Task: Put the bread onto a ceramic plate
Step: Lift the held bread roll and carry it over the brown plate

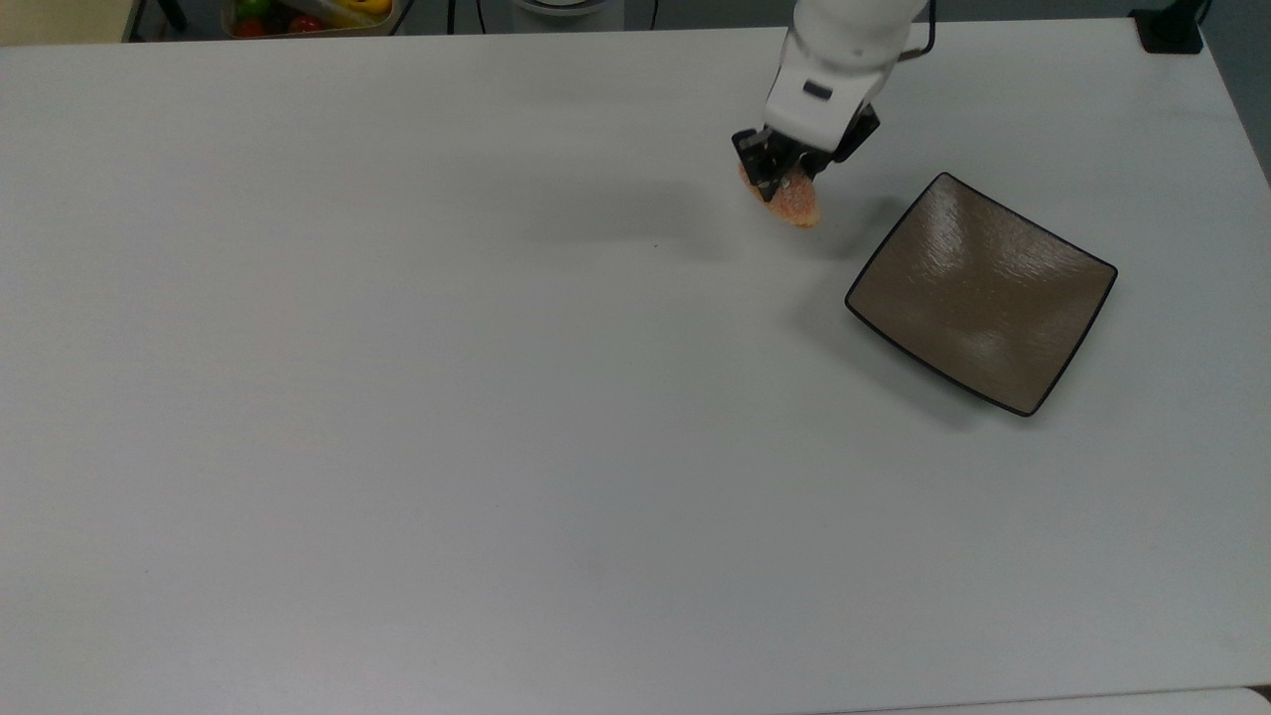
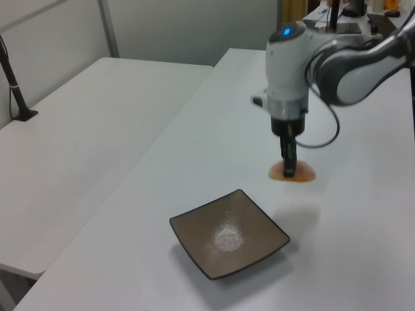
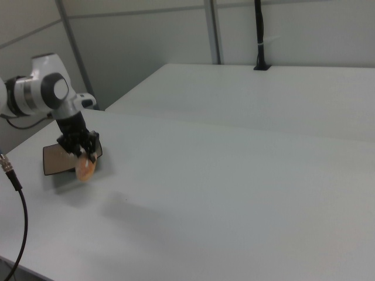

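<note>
The bread [image 1: 794, 202], a small orange-brown speckled bun, hangs above the white table with my gripper [image 1: 781, 175] shut on it. In the left view the bread [image 2: 302, 173] is lifted, its shadow lying on the table below, and my gripper [image 2: 288, 170] points straight down. The right view has the bread [image 3: 85, 170] dangling under my gripper [image 3: 81, 153]. The ceramic plate [image 1: 983, 292], square, brown-grey with a black rim, lies bare on the table to the top view's right of the bread. The same plate [image 2: 228, 233] sits nearer the camera in the left view, and the plate [image 3: 54, 159] is partly behind the arm in the right view.
A container of colourful items [image 1: 308, 15] sits beyond the table's far edge at the top view's upper left. A second white table [image 2: 84, 129] stands to the left view's left. A black cable [image 3: 14, 193] hangs at the right view's left edge.
</note>
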Robot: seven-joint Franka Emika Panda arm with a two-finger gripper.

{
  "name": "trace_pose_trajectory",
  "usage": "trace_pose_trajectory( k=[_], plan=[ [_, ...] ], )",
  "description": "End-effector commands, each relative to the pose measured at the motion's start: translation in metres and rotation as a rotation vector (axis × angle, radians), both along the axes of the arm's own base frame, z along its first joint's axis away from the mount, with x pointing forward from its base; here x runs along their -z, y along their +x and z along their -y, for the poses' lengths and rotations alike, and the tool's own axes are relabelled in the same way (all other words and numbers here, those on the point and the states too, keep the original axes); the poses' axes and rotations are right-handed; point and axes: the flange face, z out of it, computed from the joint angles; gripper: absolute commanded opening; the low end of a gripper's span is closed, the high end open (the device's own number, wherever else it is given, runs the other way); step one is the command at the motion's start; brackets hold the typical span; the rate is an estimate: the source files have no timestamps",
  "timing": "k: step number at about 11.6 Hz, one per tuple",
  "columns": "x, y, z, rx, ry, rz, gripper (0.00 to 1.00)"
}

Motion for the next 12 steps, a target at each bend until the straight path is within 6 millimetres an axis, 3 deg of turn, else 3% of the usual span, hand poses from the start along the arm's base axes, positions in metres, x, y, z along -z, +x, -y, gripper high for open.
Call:
trace_pose_trajectory(
  k=[1, 3, 7, 9, 10, 11, 12],
  plan=[
    [-0.028, 0.019, -0.016, 0.052, 0.058, 0.068, 0.38],
    [-0.031, 0.033, -0.048, 0.049, 0.102, 0.105, 0.39],
    [0.003, 0.04, -0.113, 0.112, 0.183, 0.161, 0.4],
    [0.024, 0.045, -0.139, 0.148, 0.188, 0.164, 0.49],
    [0.035, 0.047, -0.142, 0.171, 0.175, 0.167, 0.79],
    [0.039, 0.048, -0.144, 0.162, 0.161, 0.19, 1.0],
    [0.038, 0.049, -0.144, 0.159, 0.159, 0.194, 1.0]
  ],
)
